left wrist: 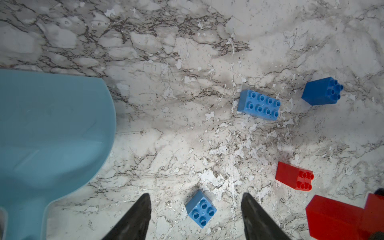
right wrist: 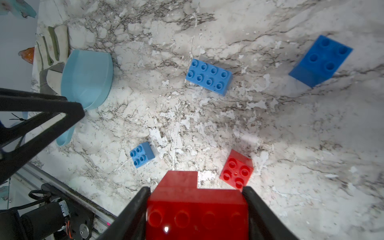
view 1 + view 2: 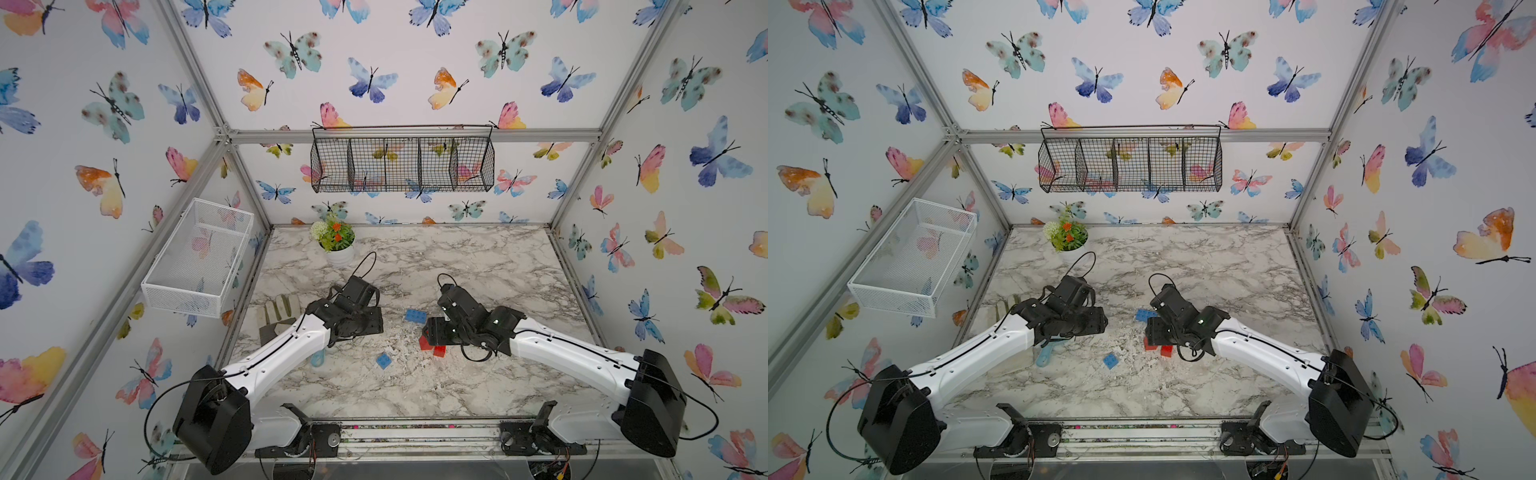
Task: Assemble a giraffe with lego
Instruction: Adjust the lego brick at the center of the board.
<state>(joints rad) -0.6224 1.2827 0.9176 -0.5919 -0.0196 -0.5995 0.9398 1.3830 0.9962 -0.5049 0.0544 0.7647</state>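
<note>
1. Top views, both, taking twelve o'clock as the back wall: the blue oblong brick [image 3: 414,316] lies near the middle of the marble table [image 3: 478,266]. The small blue square brick [image 3: 383,360] sits apart from it at seven o'clock. The left gripper [image 3: 365,322] hangs at nine o'clock of the oblong brick. The right gripper [image 3: 432,332] is just beside the brick at four o'clock. Both point down, so their jaws are hidden from here. Red bricks [image 3: 424,344] peep out from under the right gripper. A pale blue dustpan lies at eight o'clock, partly under the left arm. A glove [image 3: 278,309] lies by the nine o'clock edge, and a potted plant [image 3: 334,239] stands at eleven o'clock.
2. Left wrist view: the left gripper [image 1: 196,196] has its jaws parted and holds nothing. The small blue square brick [image 1: 201,208] lies studs up on the table between the two fingers, clear of both. Past it lie the blue oblong brick [image 1: 258,105] and, near that, a dark blue square brick [image 1: 322,91]. A red square brick [image 1: 295,176] lies apart from them. The dustpan fills one side.
3. Right wrist view: the right gripper [image 2: 196,189] is clenched on a red stepped piece [image 2: 197,207], one finger at each end, studs toward the camera. The red square brick [image 2: 236,170] lies on the table just beside its notch. All three blue bricks lie loose and apart from one another
</note>
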